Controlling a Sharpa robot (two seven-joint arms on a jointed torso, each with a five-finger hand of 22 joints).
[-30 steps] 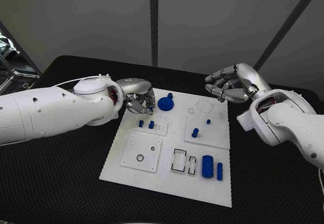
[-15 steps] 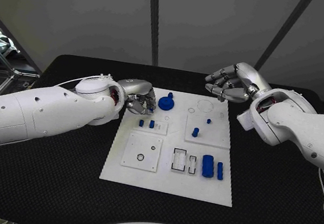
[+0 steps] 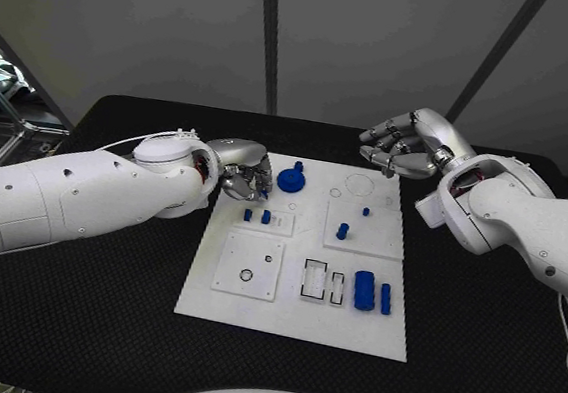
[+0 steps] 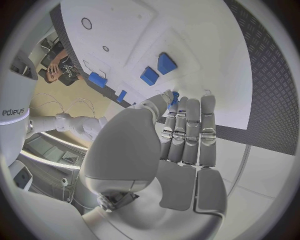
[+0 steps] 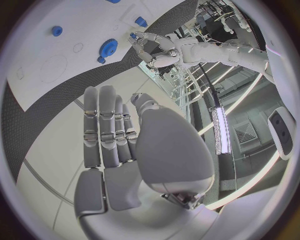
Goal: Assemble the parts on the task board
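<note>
The white task board (image 3: 293,304) lies mid-table. At its far left a blue gear (image 3: 291,183) sits beside a blue peg (image 3: 299,168). Two short pegs (image 3: 256,218) stand below them, another peg (image 3: 341,232) is in the middle, and two blue blocks (image 3: 373,295) lie toward the front right. My left hand (image 3: 243,181) hovers at the board's left edge beside the gear. Its thumb and fingertips close on a small blue part (image 4: 174,98), which also shows at that hand's fingertips (image 5: 133,36). My right hand (image 3: 407,143) hangs over the board's far edge, holding nothing (image 5: 109,130).
A raised plate with two ring holes (image 3: 249,267) takes up the board's front left, with two rectangular slots (image 3: 317,280) beside it. Black matting (image 3: 88,328) surrounds the board on all sides. A faint round recess (image 3: 359,183) lies below my right hand.
</note>
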